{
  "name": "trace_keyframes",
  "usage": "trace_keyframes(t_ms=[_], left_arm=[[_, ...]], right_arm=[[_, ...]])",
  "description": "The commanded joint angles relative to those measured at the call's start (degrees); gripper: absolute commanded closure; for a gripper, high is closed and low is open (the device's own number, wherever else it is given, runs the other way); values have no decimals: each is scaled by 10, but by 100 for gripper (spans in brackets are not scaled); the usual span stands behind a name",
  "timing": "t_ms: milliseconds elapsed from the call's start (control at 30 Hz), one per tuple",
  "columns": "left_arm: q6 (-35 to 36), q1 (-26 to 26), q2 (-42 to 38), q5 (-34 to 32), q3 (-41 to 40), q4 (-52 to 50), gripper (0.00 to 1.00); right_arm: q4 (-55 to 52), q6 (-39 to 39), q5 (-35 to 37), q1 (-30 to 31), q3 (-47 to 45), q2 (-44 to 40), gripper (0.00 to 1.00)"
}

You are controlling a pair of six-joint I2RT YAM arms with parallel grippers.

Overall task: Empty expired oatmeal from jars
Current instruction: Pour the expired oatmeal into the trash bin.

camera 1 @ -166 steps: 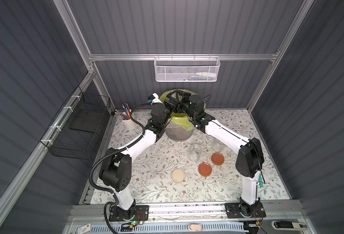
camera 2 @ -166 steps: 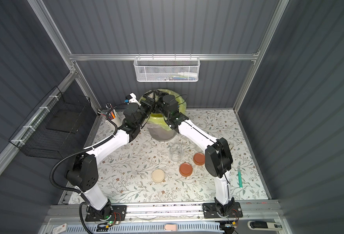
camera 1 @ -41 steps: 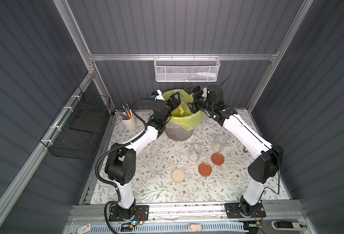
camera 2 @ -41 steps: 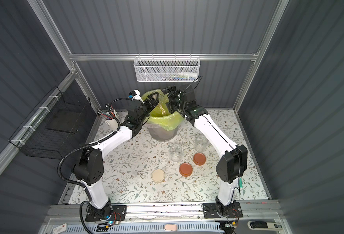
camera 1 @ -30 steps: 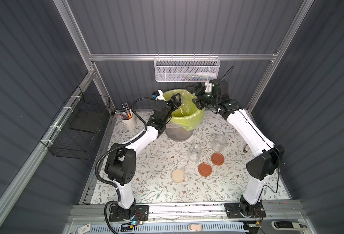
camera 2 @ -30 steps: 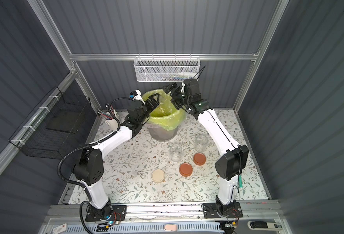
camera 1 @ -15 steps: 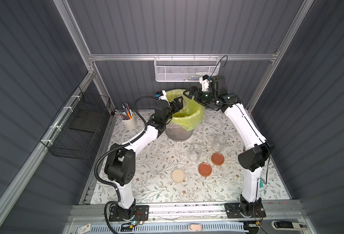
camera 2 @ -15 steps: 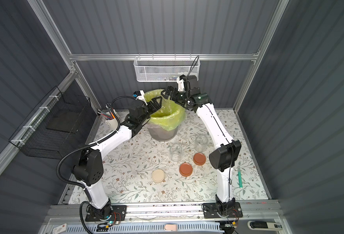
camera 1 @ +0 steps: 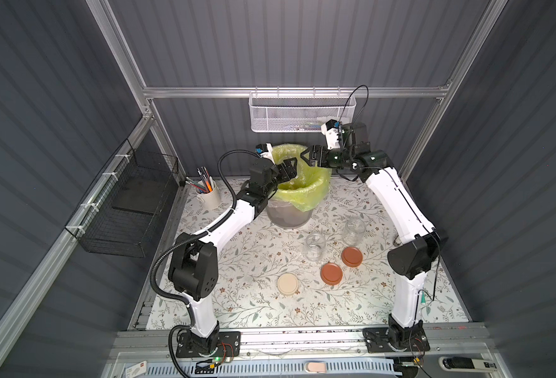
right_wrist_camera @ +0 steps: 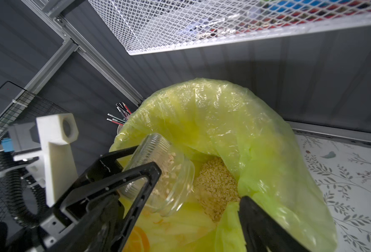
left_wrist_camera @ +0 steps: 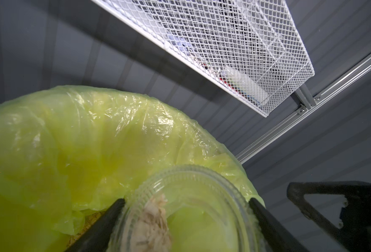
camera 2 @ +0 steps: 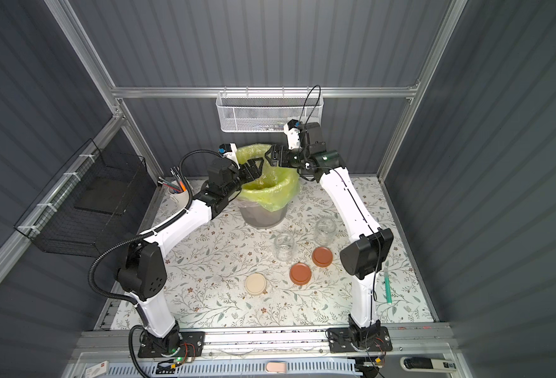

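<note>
The left gripper (right_wrist_camera: 148, 162) is clamped on a jar (right_wrist_camera: 171, 179), tipped mouth-down over the bag (right_wrist_camera: 256, 131); a few flakes cling inside it. Most oatmeal (right_wrist_camera: 215, 185) lies heaped in the bag. The right gripper (camera 1: 311, 156) hangs over the bag's rim, jaws apart and empty. Two other jars (camera 1: 315, 246) (camera 1: 354, 231) stand lidless on the table (camera 1: 243, 261).

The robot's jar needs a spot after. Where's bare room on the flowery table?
Widest: the front strip of flowery tablecloth, between the round cream lid and the metal front rail. Also: between the white left arm and the two empty clear glass jars. Crowded: around those jars and the two terracotta-brown lids, and by the grey, green-bagged bin.
</note>
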Motion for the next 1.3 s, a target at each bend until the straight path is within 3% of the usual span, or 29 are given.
trace_keyframes(t_ms=[0,433,900,1267], left_arm=[[41,5,-11,-6,49,7,92],[156,5,26,23,130,-62,91],[289,5,30,-3,127,-69,92],[367,4,27,41,129,-78,91]], right_arm=[[24,-16,25,-3,-9,-24,12],[69,-2,-7,-8,-82,-55,13],[189,68,-7,-34,-266,-171,12],[223,102,-59,-34,-325,-209,12]])
